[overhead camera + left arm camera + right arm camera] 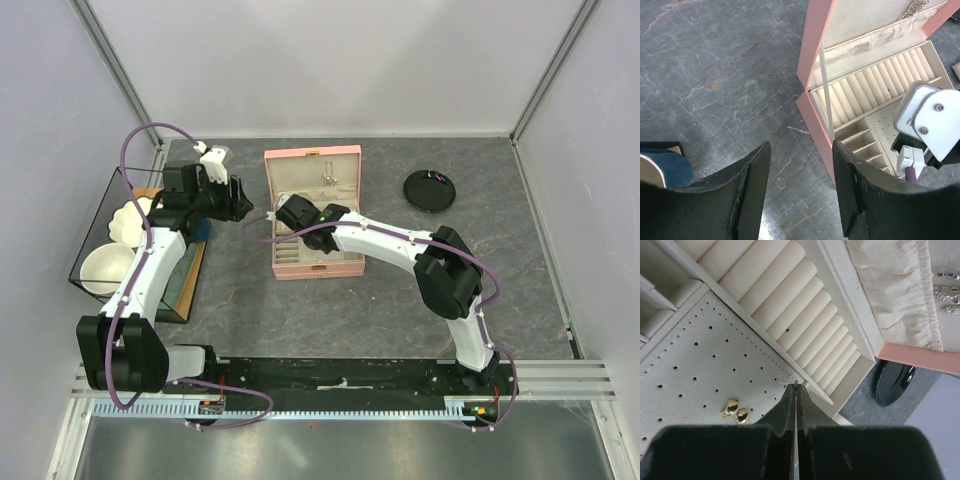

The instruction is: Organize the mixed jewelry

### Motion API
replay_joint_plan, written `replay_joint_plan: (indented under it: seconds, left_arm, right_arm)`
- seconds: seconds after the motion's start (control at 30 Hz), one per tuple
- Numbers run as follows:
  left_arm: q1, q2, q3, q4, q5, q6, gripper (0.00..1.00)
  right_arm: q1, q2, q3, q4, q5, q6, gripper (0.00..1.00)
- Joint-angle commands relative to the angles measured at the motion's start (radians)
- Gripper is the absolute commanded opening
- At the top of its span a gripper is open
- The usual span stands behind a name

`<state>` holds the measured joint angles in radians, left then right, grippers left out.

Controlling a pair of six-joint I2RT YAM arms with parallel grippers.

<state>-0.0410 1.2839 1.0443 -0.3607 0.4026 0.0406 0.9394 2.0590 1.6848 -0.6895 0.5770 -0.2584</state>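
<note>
The pink jewelry box (312, 153) lies open mid-table, its lid raised at the back. My right gripper (288, 215) is over its perforated cream panel. In the right wrist view the gripper (796, 386) is shut on a tiny pale earring stud (796, 383), whose thin pin sticks out to the left. Two small gold earrings (735, 412) sit on the panel just left of the fingers. Silvery pieces (947, 290) hang in the lid (327, 178). My left gripper (240, 200) is open and empty, above bare table left of the box wall (815, 115).
A round black disc (429, 189) lies right of the box, also in the right wrist view (892, 382). A dark-framed tray (95, 225) at the left holds a white bowl (108, 267) and a scalloped dish (128, 222). The right wrist (930, 125) hovers over the box.
</note>
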Motion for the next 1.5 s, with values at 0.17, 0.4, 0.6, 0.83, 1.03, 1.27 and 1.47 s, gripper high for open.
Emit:
replay_joint_plan:
  seconds: [0.17,0.4,0.6,0.83,1.03,1.27,1.47]
  left_arm:
    - [0.012,0.009,0.037,0.034,0.031,-0.031,0.60]
    - [0.016,0.008,0.036,0.034,0.038,-0.031,0.60]
    - [0.020,0.009,0.034,0.034,0.039,-0.031,0.60]
    - [0.023,0.011,0.033,0.035,0.042,-0.031,0.60]
    - [0.026,0.012,0.030,0.035,0.048,-0.031,0.60]
    - [0.027,0.011,0.026,0.037,0.051,-0.031,0.60]
    - [0.029,0.009,0.023,0.037,0.050,-0.031,0.59]
  right_arm:
    - [-0.001,0.015,0.018,0.005,0.018,0.001,0.00]
    - [0.001,0.023,0.024,0.005,0.026,0.005,0.00]
    - [0.002,0.030,0.024,0.002,0.034,0.002,0.00]
    - [0.004,0.039,0.026,0.001,0.050,-0.001,0.00]
    - [0.004,0.039,0.026,-0.001,0.060,-0.004,0.00]
    - [0.019,0.044,0.032,-0.004,0.081,-0.005,0.00]
    - [0.041,0.058,0.036,-0.007,0.118,-0.004,0.00]
